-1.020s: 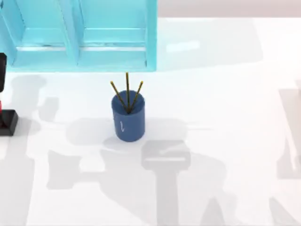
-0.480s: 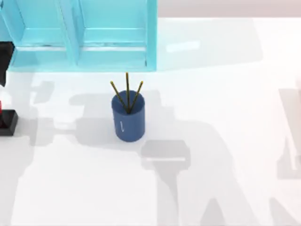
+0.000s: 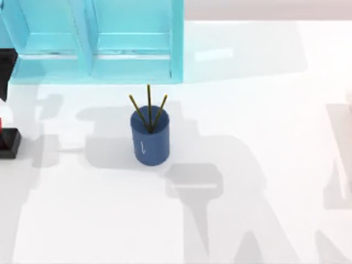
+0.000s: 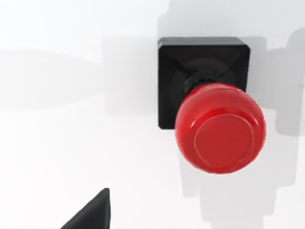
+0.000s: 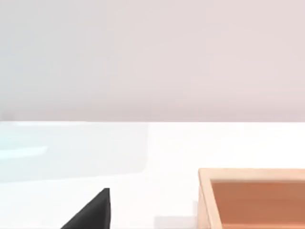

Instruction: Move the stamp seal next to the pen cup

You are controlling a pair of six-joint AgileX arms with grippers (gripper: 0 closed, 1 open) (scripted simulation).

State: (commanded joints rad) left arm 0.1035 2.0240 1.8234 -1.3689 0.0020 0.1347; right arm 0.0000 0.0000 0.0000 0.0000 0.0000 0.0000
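Stamp seal (image 4: 209, 102) upright at table's 9 o'clock edge, well apart from pen cup (image 3: 149, 137). Left gripper (image 3: 5, 74) above seal; finger spread cannot be told. Advice: centre over red knob, descend straight, clamp squarely.

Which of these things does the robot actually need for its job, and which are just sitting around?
Needed:
stamp seal, at the table's left edge
pen cup, mid-table
left gripper, above the seal

Just sitting around:
cyan shelf, at the back
wooden box, seen by the right wrist camera
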